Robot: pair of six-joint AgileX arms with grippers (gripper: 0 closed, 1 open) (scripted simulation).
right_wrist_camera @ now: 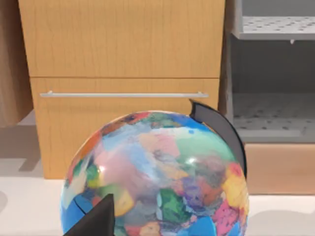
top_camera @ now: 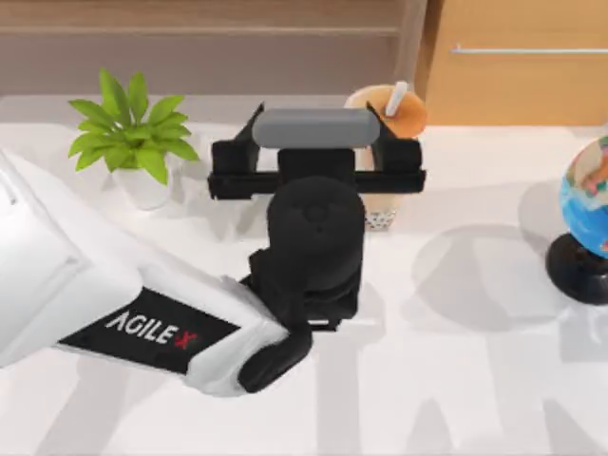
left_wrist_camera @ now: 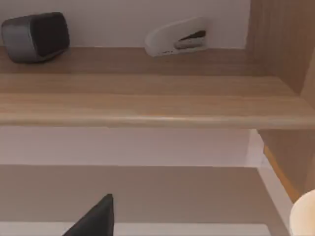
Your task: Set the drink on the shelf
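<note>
A white counter (top_camera: 456, 380) runs up to a back wall carrying the long brown shelf (top_camera: 199, 28), with a light orange-wood cabinet (top_camera: 518, 66) to the shelf's right. To the left of the left pincer (top_camera: 318, 142) stands a small green plant (top_camera: 133, 128) in a white pot. The left arm reaches in from the counter's left edge, its pincer near the back of the counter, just short of the shelf. Whether its fingers are spread or closed on anything I cannot tell, since the wrist body covers them from above. Touching the pincer's right side, or partly tucked under it, stands the drink (top_camera: 391, 114), upright on the counter, its white straw poking out of the lid. Well to the right of the pincer sits a colourful globe (top_camera: 587, 204) on a dark base. In the left wrist view the shelf board (left_wrist_camera: 147, 101) carries a grey speaker (left_wrist_camera: 35, 37) and a white stapler (left_wrist_camera: 177, 37).

The right pincer (right_wrist_camera: 96, 221) sits close in front of the globe (right_wrist_camera: 157, 177), facing it; I cannot tell its spread.
</note>
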